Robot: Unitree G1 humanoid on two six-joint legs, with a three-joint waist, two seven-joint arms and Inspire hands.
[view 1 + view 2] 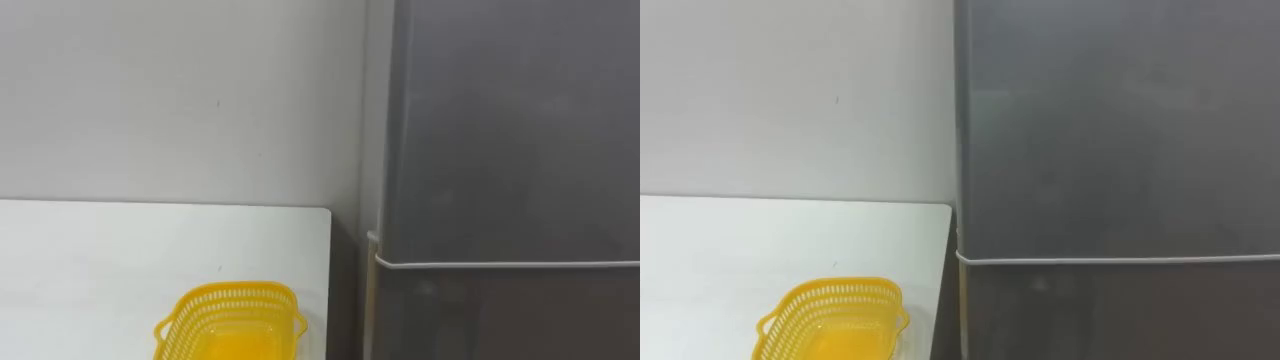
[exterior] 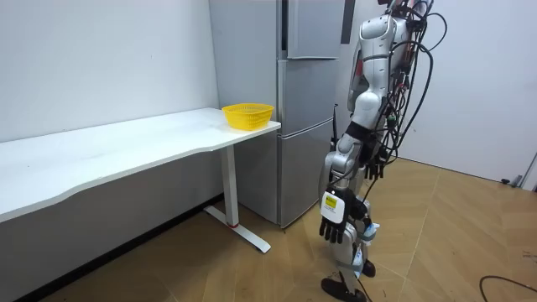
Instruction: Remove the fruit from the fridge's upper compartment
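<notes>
A tall grey fridge [image 1: 510,130] stands right in front of me, against the wall, with its upper door [image 2: 315,29] shut. A pale seam [image 1: 500,265] runs between that door and the lower door [image 2: 306,168], which is shut as well. Nothing of the inside shows. In the room view I stand upright about a step from the fridge, facing it. My left hand [image 2: 334,220] hangs low beside my leg, fingers relaxed and empty. A dark shape at hip height behind my body may be the right hand [image 2: 374,164].
A long white table [image 1: 100,260] runs along the wall to the left of the fridge. An empty yellow mesh basket [image 1: 232,322] sits on the table end nearest the fridge. Wooden floor [image 2: 453,243] lies open behind me.
</notes>
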